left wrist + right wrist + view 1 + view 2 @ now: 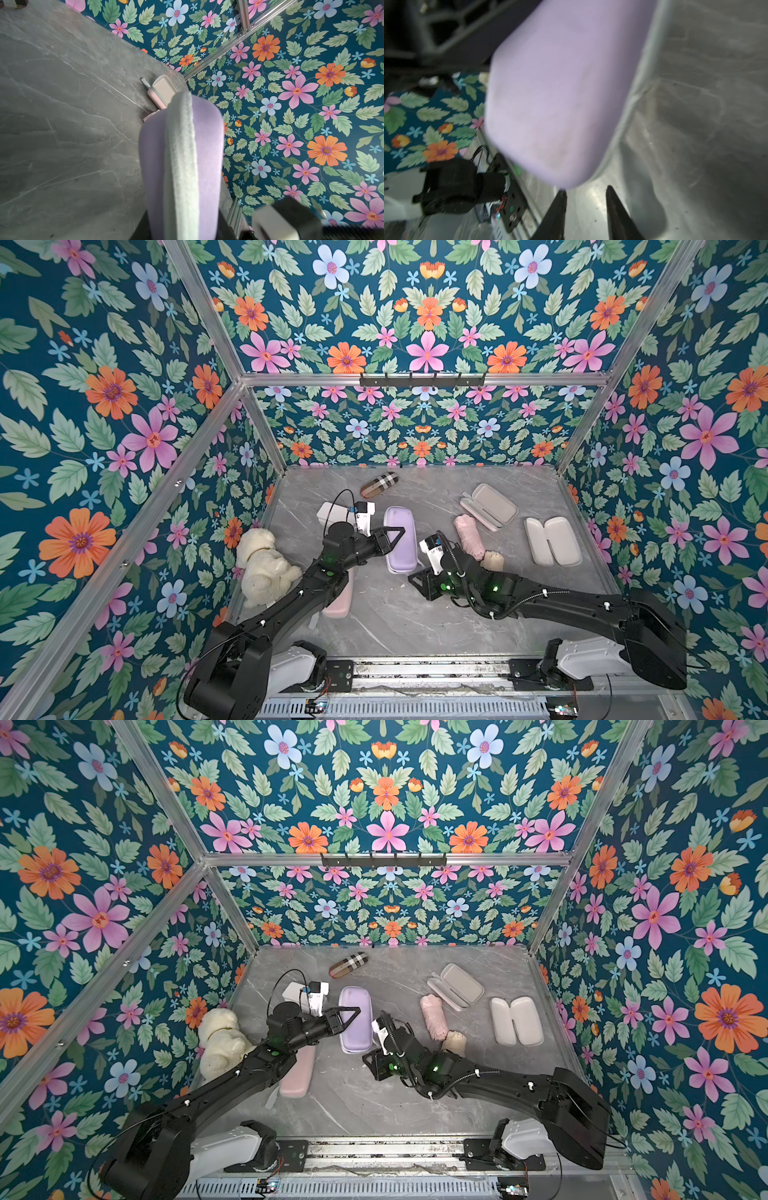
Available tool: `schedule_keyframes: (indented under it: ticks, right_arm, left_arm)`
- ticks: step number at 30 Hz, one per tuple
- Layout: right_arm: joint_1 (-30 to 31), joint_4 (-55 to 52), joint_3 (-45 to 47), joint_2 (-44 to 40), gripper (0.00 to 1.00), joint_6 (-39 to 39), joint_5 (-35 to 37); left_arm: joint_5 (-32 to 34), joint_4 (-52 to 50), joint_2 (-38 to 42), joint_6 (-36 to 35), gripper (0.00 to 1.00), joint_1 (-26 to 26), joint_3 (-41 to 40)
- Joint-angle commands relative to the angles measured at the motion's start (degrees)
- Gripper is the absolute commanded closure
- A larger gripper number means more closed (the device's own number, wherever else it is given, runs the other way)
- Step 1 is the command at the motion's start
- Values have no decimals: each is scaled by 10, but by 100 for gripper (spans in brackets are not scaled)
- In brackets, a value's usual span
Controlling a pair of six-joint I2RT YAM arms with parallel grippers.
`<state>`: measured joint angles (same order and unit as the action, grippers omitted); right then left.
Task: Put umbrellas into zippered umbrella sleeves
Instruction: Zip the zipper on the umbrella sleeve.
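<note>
The lavender sleeve (401, 545) (355, 1029) is held closed in the air above mid-table. My left gripper (392, 536) (348, 1016) is shut on it. In the left wrist view its lavender shells (207, 155) and grey band (182, 166) fill the space between the jaws. My right gripper (413, 577) (585, 192) is open with nothing between its fingers, its tips just short of the sleeve's near end (560, 93). A pale pink umbrella (469, 537) and a cream umbrella (492, 561) lie right of the right wrist. Two sleeves lie open, one (492, 504) behind the pink umbrella and one (552, 541) further right.
A closed pink sleeve (338, 601) lies partly under the left arm. A white box (332, 512) and a tan plaid roll (379, 485) sit behind the left gripper. A white plush toy (264, 568) rests against the left wall. Floral walls enclose the table on three sides.
</note>
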<state>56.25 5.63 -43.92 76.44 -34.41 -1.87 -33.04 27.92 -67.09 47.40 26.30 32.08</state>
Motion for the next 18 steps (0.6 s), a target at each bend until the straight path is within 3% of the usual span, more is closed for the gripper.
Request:
schedule_keyframes:
  ticks: [1,3,6,11,14,18]
  right_arm:
    - [-10,35,13,-37,69,89,-8]
    - [-10,28,34,-66,69,146,-59]
    - [-10,-11,71,-97,63,242,-78]
    - [-18,6,113,-143,62,343,44]
    - [-25,98,143,-161,64,359,73]
    - [-7,126,125,-119,61,387,79]
  left_arm:
    - [-38,-54,5,-44,76,-8,17]
    - [-64,-89,-1,-71,76,-24,26]
    - [-111,-88,-14,-86,77,-40,30]
    - [-160,-82,-19,-97,78,-44,38]
    - [-182,-82,-11,-98,79,-44,37]
    - [-191,-75,-8,-88,80,-43,30]
